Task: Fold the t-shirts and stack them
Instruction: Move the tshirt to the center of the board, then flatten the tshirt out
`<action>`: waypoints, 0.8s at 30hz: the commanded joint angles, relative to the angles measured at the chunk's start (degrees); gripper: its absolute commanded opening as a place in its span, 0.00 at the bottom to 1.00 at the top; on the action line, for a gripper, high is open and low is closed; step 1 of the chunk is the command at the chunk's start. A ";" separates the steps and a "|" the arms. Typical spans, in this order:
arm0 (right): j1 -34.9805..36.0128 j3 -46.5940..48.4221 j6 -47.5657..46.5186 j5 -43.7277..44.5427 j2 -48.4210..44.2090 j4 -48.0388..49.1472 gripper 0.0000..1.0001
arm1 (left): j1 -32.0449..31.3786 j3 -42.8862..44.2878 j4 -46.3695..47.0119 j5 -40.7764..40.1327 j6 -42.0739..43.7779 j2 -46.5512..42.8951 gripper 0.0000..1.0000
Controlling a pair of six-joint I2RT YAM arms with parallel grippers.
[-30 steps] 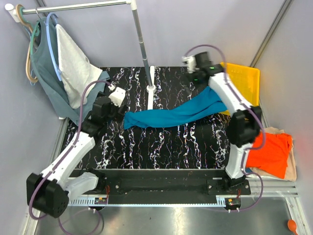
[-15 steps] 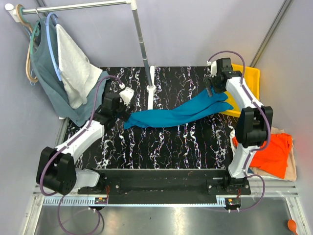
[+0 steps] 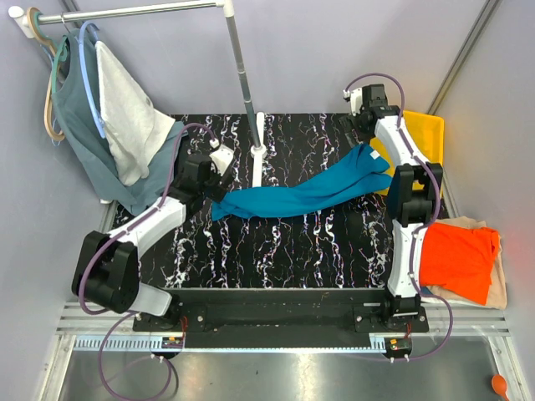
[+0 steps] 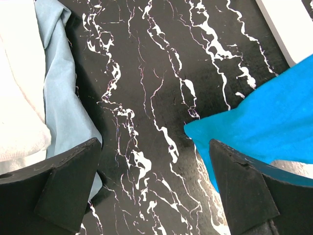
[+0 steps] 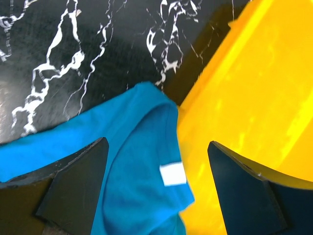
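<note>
Currently teal t-shirt [image 3: 301, 194] lies bunched diagonally across bench [image 3: 284, 251] centre, collar end touching yellow bin [image 3: 422, 138] at far right corner. Left gripper [image 4: 154, 152] wide open, empty, beside shirt's left end. Right gripper [image 5: 157, 147] open above collar. Risk: right fingers catch bin rim, or pinch only 1 layer and drag the cloth twisted.

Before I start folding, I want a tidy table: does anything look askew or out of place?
Yes: the teal t-shirt lies bunched into a long diagonal strip across the table rather than flat, and its collar end overlaps the yellow bin at its edge. Nothing looks spilled or damaged.
</note>
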 commanded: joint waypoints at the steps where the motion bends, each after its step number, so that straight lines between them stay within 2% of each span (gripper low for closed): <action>1: 0.50 7.27 -4.64 -1.57 5.87 -1.19 0.91 | -0.08 2.87 4.03 -2.05 0.47 1.64 0.99; 10: 0.76 16.16 -9.38 -0.16 16.34 -4.00 0.89 | -0.08 3.92 4.12 -3.11 0.64 4.54 0.99; 15: 0.76 16.70 -10.26 0.63 18.46 -4.26 0.85 | -0.08 4.36 3.94 -3.81 0.99 5.34 0.98; 19: 0.76 15.56 -9.92 0.37 18.02 -4.26 0.74 | -0.16 4.45 3.59 -3.90 1.17 5.34 0.98; 24: 0.76 13.80 -9.83 0.01 16.00 -4.35 0.51 | -0.08 4.45 2.98 -3.90 1.26 4.81 0.98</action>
